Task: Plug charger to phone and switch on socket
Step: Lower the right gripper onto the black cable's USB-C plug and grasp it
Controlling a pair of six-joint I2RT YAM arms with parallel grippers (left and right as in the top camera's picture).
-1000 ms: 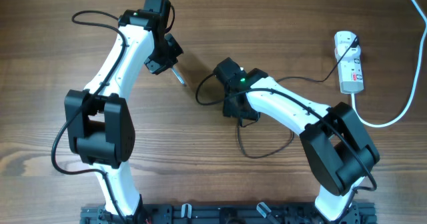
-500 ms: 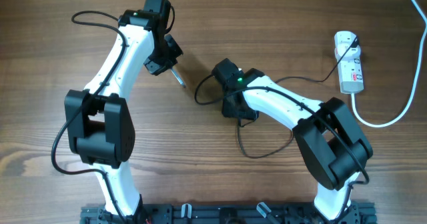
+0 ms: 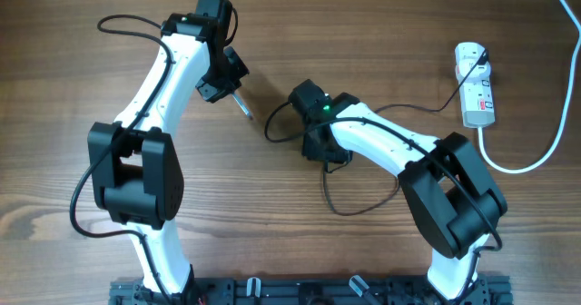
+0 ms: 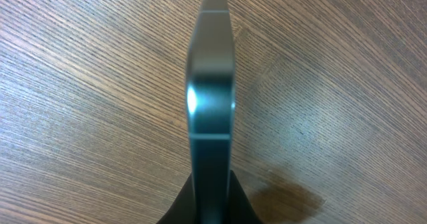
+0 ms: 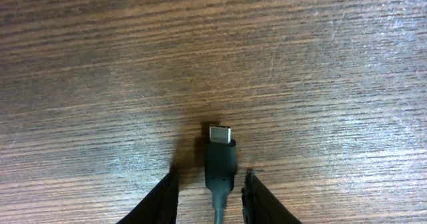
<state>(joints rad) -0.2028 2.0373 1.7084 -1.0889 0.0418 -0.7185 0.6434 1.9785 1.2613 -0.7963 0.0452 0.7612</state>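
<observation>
My left gripper (image 3: pixel 231 91) is shut on the phone (image 3: pixel 243 105) and holds it on edge above the table. In the left wrist view the phone (image 4: pixel 212 97) shows only its thin dark side, rising from between the jaws (image 4: pixel 212 207); its screen is hidden. The charger, a thin black cable (image 3: pixel 363 207), loops under my right arm. Its plug tip (image 5: pixel 220 159) lies between the fingers of my right gripper (image 5: pixel 208 194), which stand apart on both sides of it. From overhead the right gripper (image 3: pixel 320 149) is at mid-table. The white socket (image 3: pixel 476 85) lies at the far right.
A thick white cord (image 3: pixel 545 155) runs from the socket along the right edge. A black plug (image 3: pixel 481 58) sits in the socket, its cable leading left toward my right arm. Bare wood lies between the two grippers.
My right arm has shifted slightly to the left over the cable. The left arm and the phone have not moved.
</observation>
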